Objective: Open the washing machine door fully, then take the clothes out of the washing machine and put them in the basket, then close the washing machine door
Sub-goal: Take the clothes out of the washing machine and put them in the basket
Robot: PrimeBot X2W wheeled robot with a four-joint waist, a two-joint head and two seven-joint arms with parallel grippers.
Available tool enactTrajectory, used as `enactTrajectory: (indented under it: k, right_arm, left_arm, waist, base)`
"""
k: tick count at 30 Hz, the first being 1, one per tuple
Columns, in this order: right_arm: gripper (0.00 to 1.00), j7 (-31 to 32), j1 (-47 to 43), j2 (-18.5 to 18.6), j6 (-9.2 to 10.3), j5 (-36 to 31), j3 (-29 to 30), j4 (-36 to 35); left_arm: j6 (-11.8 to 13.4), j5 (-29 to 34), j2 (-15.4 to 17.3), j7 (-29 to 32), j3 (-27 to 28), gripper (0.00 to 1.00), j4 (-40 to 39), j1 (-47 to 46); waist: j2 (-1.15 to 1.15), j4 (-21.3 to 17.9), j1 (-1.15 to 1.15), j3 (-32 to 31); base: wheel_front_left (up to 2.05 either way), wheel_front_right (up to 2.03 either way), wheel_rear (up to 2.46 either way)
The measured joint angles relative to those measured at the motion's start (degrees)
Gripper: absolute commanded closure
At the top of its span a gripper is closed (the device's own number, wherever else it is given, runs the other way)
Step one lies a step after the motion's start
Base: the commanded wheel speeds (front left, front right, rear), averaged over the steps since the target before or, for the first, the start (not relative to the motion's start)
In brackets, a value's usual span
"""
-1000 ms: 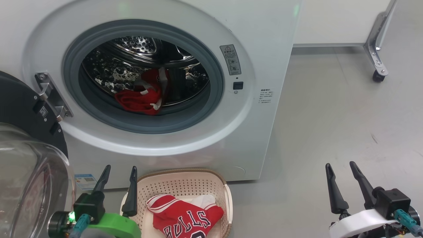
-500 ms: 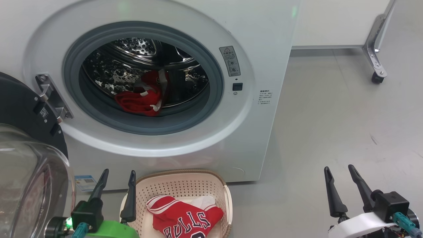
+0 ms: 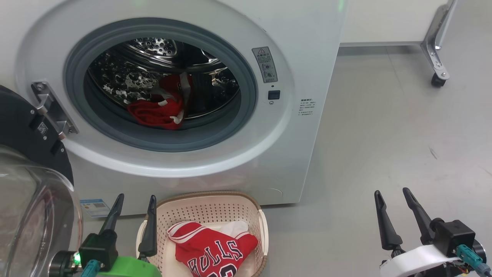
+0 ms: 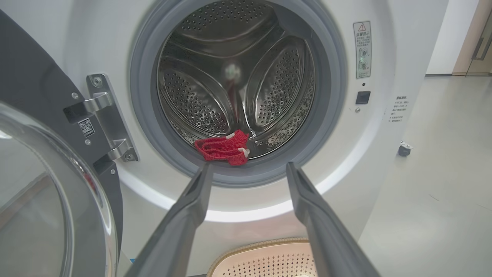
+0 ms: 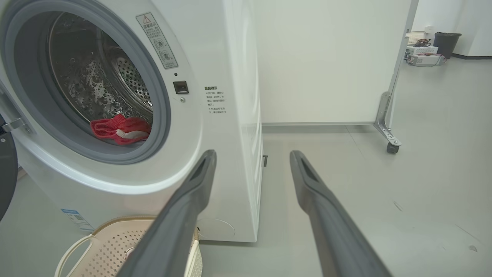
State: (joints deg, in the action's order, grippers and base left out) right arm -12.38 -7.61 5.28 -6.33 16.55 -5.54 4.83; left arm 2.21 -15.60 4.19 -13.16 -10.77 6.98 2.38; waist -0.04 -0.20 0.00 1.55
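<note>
The white washing machine (image 3: 307,34) stands with its door (image 3: 27,200) swung open to the left, glass bowl facing me. Red shorts (image 3: 155,111) (image 4: 223,148) (image 5: 119,130) lie at the front of the steel drum. A red BULLS jersey (image 3: 211,250) lies in the cream basket (image 3: 211,207) (image 4: 261,254) (image 5: 115,238) on the floor below the opening. My left gripper (image 3: 134,198) (image 4: 248,169) is open and empty, just left of the basket, fingers pointing at the drum. My right gripper (image 3: 392,192) (image 5: 251,156) is open and empty over bare floor to the right of the machine.
A white panel on a metal leg with a caster (image 3: 436,79) (image 5: 392,148) stands at the back right. A dark bin (image 5: 446,44) and some equipment sit far off by the wall. Grey floor stretches to the right of the machine.
The head camera has shifted slightly, so the machine sits a little more to the left. Both grippers stay open and low, about where they were.
</note>
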Motion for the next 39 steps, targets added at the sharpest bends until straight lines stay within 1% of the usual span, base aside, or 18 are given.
enactTrajectory:
  k: [11, 13, 21, 25, 31, 39]
  right_arm:
    - [0.00, 0.5, 0.5, 0.1, 0.00, 0.0, -0.1, -2.5]
    - [0.00, 0.5, 0.9, 0.1, 0.00, 0.0, -0.2, -2.9]
    - [0.00, 0.9, 4.3, 0.2, -0.04, 0.0, -0.8, -4.7]
    - [0.00, 0.9, 5.8, 0.2, -0.05, 0.1, -0.8, -5.2]
    - [0.00, 0.8, 8.7, 0.0, -0.08, 1.0, -1.5, -6.0]
    - [0.00, 0.0, 12.6, -1.2, -0.12, 2.7, -3.0, -5.7]
  left_arm:
    - [-0.1, 0.1, 0.5, 2.3, -0.8, 0.00, -1.5, -0.4]
    - [-0.5, 0.1, 0.6, 2.9, -1.3, 0.00, -1.5, -1.4]
    - [-1.6, 0.8, 1.0, 5.6, -2.3, 0.00, -1.4, -8.9]
    - [-2.3, 0.8, 1.4, 7.9, -2.3, 0.00, -0.2, -14.2]
    - [-2.6, 0.8, 2.9, 11.7, -1.1, 0.00, 2.4, -21.4]
    - [-2.9, 0.7, 6.5, 17.9, 1.9, 0.00, 7.1, -31.3]
  waist:
    - [0.00, -0.9, 0.00, 3.7]
    - [0.00, -1.0, 0.00, 4.7]
    - [0.00, -2.1, 0.00, 9.5]
    - [0.00, -2.9, 0.00, 12.2]
    - [0.00, -4.3, 0.00, 16.5]
    - [0.00, -7.4, 0.00, 22.3]
  base:
    - [0.00, 0.00, 0.00]
    - [0.00, 0.00, 0.00]
    - [0.00, 0.00, 0.00]
    - [0.00, 0.00, 0.00]
    - [0.00, 0.00, 0.00]
    - [0.00, 0.00, 0.00]
